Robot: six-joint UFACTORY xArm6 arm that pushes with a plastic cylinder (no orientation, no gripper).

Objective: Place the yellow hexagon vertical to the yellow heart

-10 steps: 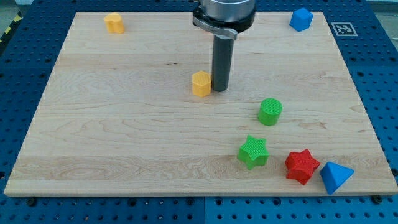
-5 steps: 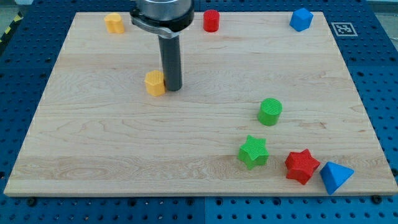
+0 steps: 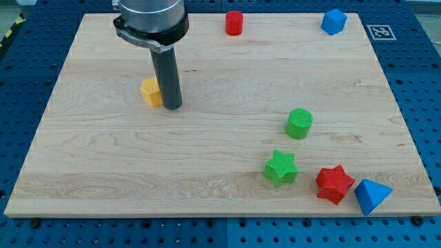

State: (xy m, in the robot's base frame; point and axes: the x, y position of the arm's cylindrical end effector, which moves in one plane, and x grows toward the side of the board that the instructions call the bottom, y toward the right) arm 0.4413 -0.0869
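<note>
1. Yellow hexagon [image 3: 151, 91] on the counter [image 3: 83, 165], upper left quarter, touching the left side of the rod.
2. My tip [image 3: 172, 107] pressed against the hexagon's right face, slightly toward the view's bottom of its centre. End effector: plain rod, no jaws to part or close; bare contact only, nothing clamped.
3. Yellow heart not visible; probably hidden behind the arm's housing near the view's top left. Exact spot cannot be told.
4. Step in hand, by judgement: push leftward until the hexagon sits straight below the heart. Keep contact centred on the block face to avoid spin or slip-off. Slow down near alignment; stop short of overshoot.
5. Red cylinder [image 3: 234, 23] at top centre, well apart.
6. Green cylinder [image 3: 299, 123], green star [image 3: 280, 168], red star [image 3: 335, 183], blue triangle [image 3: 372, 195] and blue block [image 3: 333, 21] at the right, clear of the path.
</note>
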